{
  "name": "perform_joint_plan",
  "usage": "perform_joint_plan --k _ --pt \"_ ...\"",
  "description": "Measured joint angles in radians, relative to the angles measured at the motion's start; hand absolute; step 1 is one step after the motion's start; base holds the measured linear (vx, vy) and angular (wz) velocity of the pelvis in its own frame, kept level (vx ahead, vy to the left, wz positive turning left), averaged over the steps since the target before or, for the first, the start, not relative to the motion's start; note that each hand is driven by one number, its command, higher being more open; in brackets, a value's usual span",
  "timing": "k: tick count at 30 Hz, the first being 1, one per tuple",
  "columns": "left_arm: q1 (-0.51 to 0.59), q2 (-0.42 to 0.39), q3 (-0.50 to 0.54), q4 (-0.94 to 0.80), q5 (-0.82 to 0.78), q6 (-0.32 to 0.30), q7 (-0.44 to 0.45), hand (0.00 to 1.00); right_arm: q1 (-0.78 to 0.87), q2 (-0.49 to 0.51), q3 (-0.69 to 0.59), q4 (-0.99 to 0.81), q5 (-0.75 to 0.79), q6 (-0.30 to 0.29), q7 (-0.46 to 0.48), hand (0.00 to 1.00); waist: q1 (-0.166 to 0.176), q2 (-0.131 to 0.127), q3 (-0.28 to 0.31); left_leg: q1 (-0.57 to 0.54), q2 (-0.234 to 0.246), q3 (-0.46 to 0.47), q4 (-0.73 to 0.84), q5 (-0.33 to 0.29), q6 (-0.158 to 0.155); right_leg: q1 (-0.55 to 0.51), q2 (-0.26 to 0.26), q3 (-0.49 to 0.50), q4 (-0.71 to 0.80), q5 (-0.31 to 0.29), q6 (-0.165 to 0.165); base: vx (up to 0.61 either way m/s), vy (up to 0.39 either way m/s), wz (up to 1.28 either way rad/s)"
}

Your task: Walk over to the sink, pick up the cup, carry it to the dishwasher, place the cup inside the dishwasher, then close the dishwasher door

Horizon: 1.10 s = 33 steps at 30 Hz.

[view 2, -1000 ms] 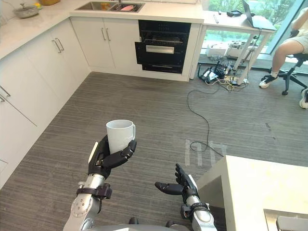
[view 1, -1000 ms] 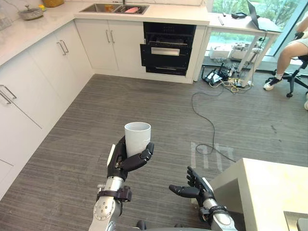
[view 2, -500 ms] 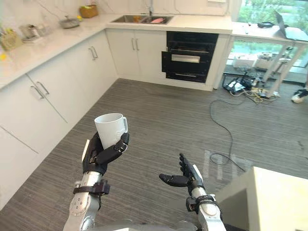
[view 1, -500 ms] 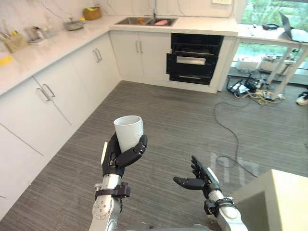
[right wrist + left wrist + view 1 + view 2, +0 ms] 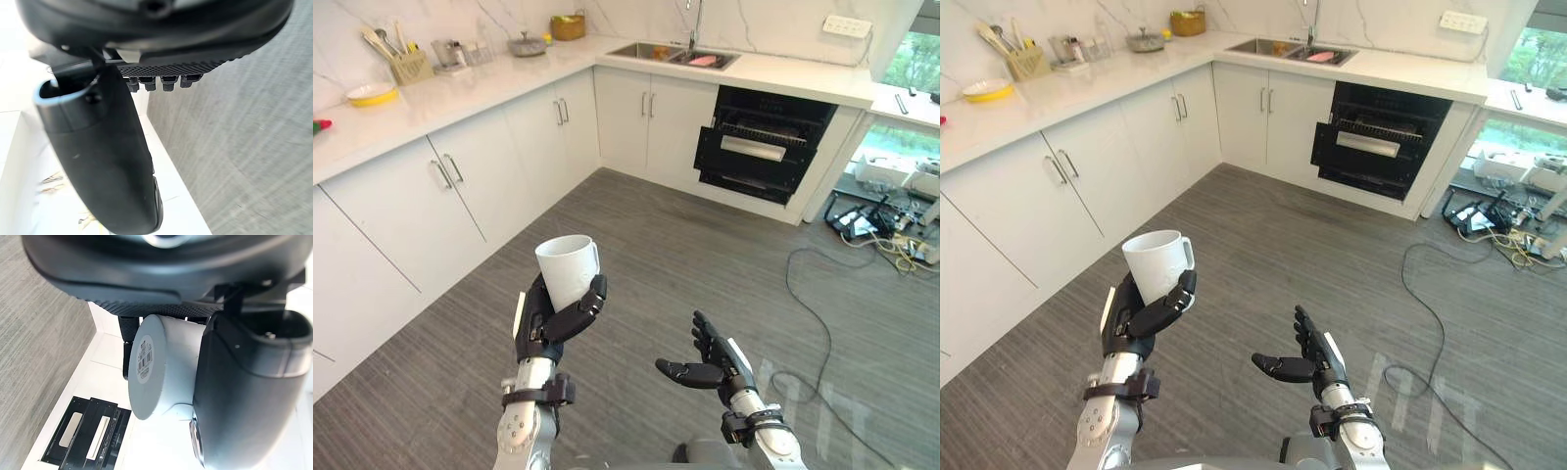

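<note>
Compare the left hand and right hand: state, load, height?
Left hand is curled round an upright white cup; right hand holds nothing. Left hand is shut on its load; right hand is open, relaxed. Left hand sits higher in the head views than right hand. Both are dark, above the floor.

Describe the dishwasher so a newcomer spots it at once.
Follow the white counter along the far wall to the sink. The dishwasher sits under the counter just right of it. It is the one black unit among white cabinet doors, with its door tilted partly open.
</note>
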<state>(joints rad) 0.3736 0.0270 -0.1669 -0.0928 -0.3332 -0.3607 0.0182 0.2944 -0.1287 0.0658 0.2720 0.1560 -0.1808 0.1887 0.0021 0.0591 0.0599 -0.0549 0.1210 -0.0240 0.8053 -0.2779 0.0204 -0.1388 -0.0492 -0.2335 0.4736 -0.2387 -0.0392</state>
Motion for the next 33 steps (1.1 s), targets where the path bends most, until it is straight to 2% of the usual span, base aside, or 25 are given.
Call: perform_joint_plan --k 1,2,3,4,5,6,9,11,12,13,14,15,17,18,20,21,22,25,26,28,29,31,32,33 --pt "0.002 -0.017 0.000 -0.004 0.000 0.000 -0.009 0.00 0.003 -0.004 0.002 -0.008 -0.001 0.000 0.003 1.00 -0.003 0.007 0.004 -0.054 0.064 0.079 0.117 0.095 0.004 0.044 0.021 -0.017 -0.035 -0.011 -0.009 0.34 -0.144 0.26" --pt "0.003 -0.020 0.001 -0.005 -0.001 0.000 -0.009 0.00 0.003 -0.002 0.005 -0.007 -0.002 0.000 0.003 1.00 0.002 0.009 0.007 -0.085 0.100 0.114 0.183 0.149 0.004 0.072 0.032 -0.020 -0.062 -0.010 -0.014 0.40 -0.133 0.14" --pt "0.005 -0.019 0.002 -0.004 -0.001 0.000 -0.009 0.00 0.009 -0.002 0.013 -0.005 -0.002 0.000 0.003 1.00 0.013 0.011 0.008 -0.132 0.151 0.158 0.268 0.185 -0.008 0.122 0.046 -0.021 -0.105 -0.003 -0.007 0.39 -0.087 -0.01" --pt "0.007 -0.015 0.001 -0.004 -0.001 0.000 -0.010 0.00 0.011 -0.002 0.018 -0.003 -0.002 0.000 0.003 1.00 0.013 0.004 0.011 -0.163 0.157 0.181 0.282 0.146 -0.016 0.156 0.046 -0.021 -0.140 -0.003 -0.007 0.38 -0.071 -0.02" --pt "0.007 -0.009 0.001 -0.004 0.000 0.000 -0.011 0.00 0.009 -0.004 0.021 -0.001 -0.002 -0.001 0.003 1.00 0.014 0.004 0.011 -0.189 0.153 0.202 0.259 0.103 -0.022 0.185 0.043 -0.020 -0.175 0.000 -0.003 0.47 -0.033 -0.03" --pt "0.006 0.000 0.001 -0.004 -0.001 0.000 -0.012 0.00 0.006 -0.004 0.022 -0.001 -0.002 -0.001 0.002 1.00 0.014 0.003 0.012 -0.219 0.139 0.252 0.161 0.044 -0.028 0.229 0.030 -0.015 -0.224 0.004 0.002 0.41 0.003 -0.03" --pt "0.005 0.002 0.000 0.000 -0.002 0.000 -0.011 0.00 -0.005 -0.015 0.022 0.021 -0.001 -0.001 -0.001 1.00 0.022 -0.008 0.019 -0.254 0.091 0.330 -0.051 0.024 -0.039 0.303 -0.006 -0.013 -0.284 0.006 0.006 0.40 0.070 -0.02" --pt "0.000 0.006 -0.007 0.013 -0.002 0.000 -0.004 0.00 -0.015 -0.033 0.023 0.061 -0.001 -0.001 -0.013 1.00 0.031 -0.007 0.028 -0.280 0.039 0.343 -0.263 0.096 -0.046 0.358 -0.035 -0.023 -0.289 0.005 0.008 0.45 0.178 -0.02" --pt "0.003 0.011 -0.010 0.010 -0.002 -0.002 -0.001 0.00 -0.005 -0.038 0.027 0.076 -0.002 -0.001 -0.018 1.00 0.040 -0.003 0.028 -0.273 0.027 0.343 -0.389 0.195 -0.053 0.386 -0.038 -0.024 -0.279 -0.009 0.032 0.50 0.254 -0.12" --pt "0.002 0.022 -0.009 0.007 -0.002 -0.015 0.000 0.00 0.003 -0.049 0.037 0.086 -0.003 -0.002 -0.022 1.00 0.051 0.001 0.024 -0.275 0.030 0.341 -0.413 0.302 0.020 0.413 -0.039 -0.016 -0.256 -0.054 0.075 0.42 0.220 -0.09" --pt "-0.006 0.034 -0.005 0.012 -0.004 -0.017 0.002 0.00 -0.007 -0.032 0.045 0.111 -0.003 -0.001 -0.026 1.00 0.052 -0.030 0.024 -0.281 0.012 0.351 -0.370 0.267 0.018 0.423 -0.065 -0.014 -0.243 -0.080 0.082 0.43 0.230 0.06" --pt "-0.024 0.053 0.004 0.024 -0.004 -0.014 0.002 0.00 -0.016 -0.028 0.054 0.132 -0.003 -0.002 -0.036 1.00 0.047 -0.051 0.017 -0.314 -0.002 0.348 -0.302 0.195 0.037 0.414 -0.092 -0.015 -0.222 -0.088 0.090 0.43 0.259 0.18" --pt "-0.032 0.056 0.004 0.024 -0.003 -0.012 -0.003 0.00 -0.028 -0.030 0.050 0.158 -0.002 0.000 -0.039 1.00 0.051 -0.058 0.021 -0.339 -0.021 0.352 -0.202 0.084 0.062 0.394 -0.127 0.002 -0.128 -0.088 0.093 0.51 0.348 0.14" --pt "-0.032 0.056 0.003 0.024 -0.003 -0.011 -0.007 0.00 -0.028 -0.030 0.048 0.164 -0.002 0.001 -0.039 1.00 0.051 -0.061 0.023 -0.334 -0.032 0.354 -0.183 0.054 0.068 0.378 -0.146 0.012 -0.070 -0.088 0.096 0.47 0.344 0.13" --pt "-0.031 0.068 0.004 0.026 -0.002 -0.004 -0.019 0.00 -0.040 -0.024 0.049 0.199 -0.002 0.002 -0.037 1.00 0.049 -0.084 0.026 -0.273 -0.095 0.362 -0.164 -0.021 0.074 0.232 -0.243 0.066 0.320 -0.025 0.168 0.43 0.313 0.16" --pt "-0.031 0.076 0.003 0.027 -0.001 0.002 -0.020 0.00 -0.043 -0.023 0.050 0.212 -0.002 0.002 -0.035 1.00 0.044 -0.085 0.026 -0.248 -0.108 0.359 -0.169 -0.032 0.078 0.196 -0.253 0.071 0.408 -0.027 0.165 0.44 0.245 0.24" --pt "-0.027 0.083 0.004 0.035 0.000 0.009 -0.020 0.00 -0.048 -0.022 0.055 0.238 -0.003 0.003 -0.036 1.00 0.032 -0.079 0.026 -0.186 -0.123 0.349 -0.192 -0.041 0.093 0.148 -0.248 0.067 0.501 -0.049 0.147 0.45 0.195 0.30" --pt "-0.037 0.091 -0.006 0.039 -0.001 0.009 -0.020 0.00 -0.033 -0.009 0.060 0.233 -0.003 0.002 -0.038 1.00 0.031 -0.072 0.031 -0.035 -0.134 0.315 -0.310 -0.039 0.090 0.018 -0.179 0.026 0.446 -0.116 0.111 0.46 0.136 0.24" --pt "-0.042 0.094 -0.011 0.039 -0.001 0.010 -0.020 0.00 -0.026 -0.004 0.057 0.221 -0.003 0.002 -0.039 1.00 0.029 -0.071 0.032 -0.012 -0.133 0.307 -0.331 -0.038 0.088 -0.009 -0.168 0.014 0.418 -0.119 0.106 0.33 0.033 0.35" --pt "-0.055 0.102 -0.032 0.021 -0.001 0.022 -0.021 0.00 0.013 0.010 0.055 0.155 -0.002 0.000 -0.039 1.00 0.009 -0.063 0.037 0.061 -0.121 0.261 -0.379 -0.049 0.067 -0.103 -0.125 -0.018 0.256 -0.103 0.110 0.32 -0.008 0.49" --pt "-0.056 0.104 -0.033 0.016 -0.001 0.024 -0.022 0.00 0.020 0.014 0.054 0.142 -0.002 0.000 -0.038 1.00 0.007 -0.063 0.038 0.074 -0.115 0.253 -0.382 -0.055 0.060 -0.125 -0.112 -0.017 0.202 -0.085 0.110 0.31 -0.039 0.39" --pt "-0.060 0.113 -0.034 0.010 -0.001 0.026 -0.034 0.00 0.041 0.032 0.054 0.097 -0.002 -0.002 -0.038 1.00 0.006 -0.073 0.039 0.110 -0.099 0.250 -0.372 -0.077 0.042 -0.181 -0.086 -0.011 0.020 0.031 0.112 0.28 -0.067 0.24" --pt "-0.058 0.114 -0.035 0.009 -0.001 0.026 -0.043 0.00 0.054 0.040 0.053 0.078 -0.003 -0.004 -0.038 1.00 0.002 -0.081 0.040 0.135 -0.098 0.255 -0.369 -0.098 0.024 -0.184 -0.090 -0.011 -0.031 0.085 0.100 0.38 -0.133 0.40" --pt "-0.057 0.113 -0.039 0.008 -0.001 0.026 -0.054 0.00 0.068 0.044 0.050 0.060 -0.004 -0.008 -0.036 1.00 -0.006 -0.085 0.038 0.160 -0.094 0.254 -0.370 -0.144 0.001 -0.184 -0.094 -0.011 -0.043 0.125 0.075 0.52 -0.218 0.41"
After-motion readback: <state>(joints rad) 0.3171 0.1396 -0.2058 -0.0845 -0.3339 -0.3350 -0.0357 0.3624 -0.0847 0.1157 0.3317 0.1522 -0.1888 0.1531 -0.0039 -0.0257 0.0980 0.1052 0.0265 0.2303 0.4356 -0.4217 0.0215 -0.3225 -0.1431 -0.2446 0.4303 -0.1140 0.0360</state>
